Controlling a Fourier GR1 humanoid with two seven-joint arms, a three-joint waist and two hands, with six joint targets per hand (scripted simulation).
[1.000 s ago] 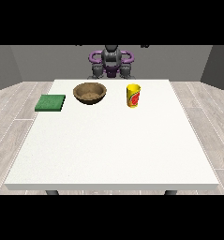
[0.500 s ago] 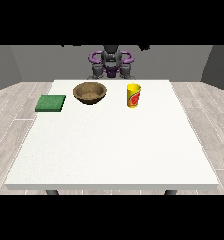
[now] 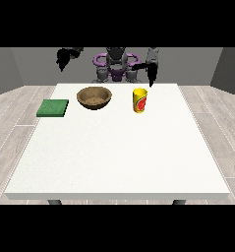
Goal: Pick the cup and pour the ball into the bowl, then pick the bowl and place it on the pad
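Note:
A yellow cup (image 3: 139, 100) with a red mark stands upright on the white table (image 3: 119, 147), at the far side right of centre. A brown bowl (image 3: 94, 97) sits to its left. A green pad (image 3: 53, 108) lies flat near the table's far left edge. The hand at the view's right (image 3: 151, 72) hangs above and just behind the cup, fingers pointing down, apart from it. The hand at the view's left (image 3: 64, 57) is raised high beyond the table's far left corner, fingers drooping, holding nothing. No ball shows.
The robot's torso (image 3: 116, 66) stands behind the table's far edge. Grey floor surrounds the table on both sides.
Both arms have come down into view from above; the hand at the view's right now hangs over the cup, the other is lifted at the far left. The objects have not moved.

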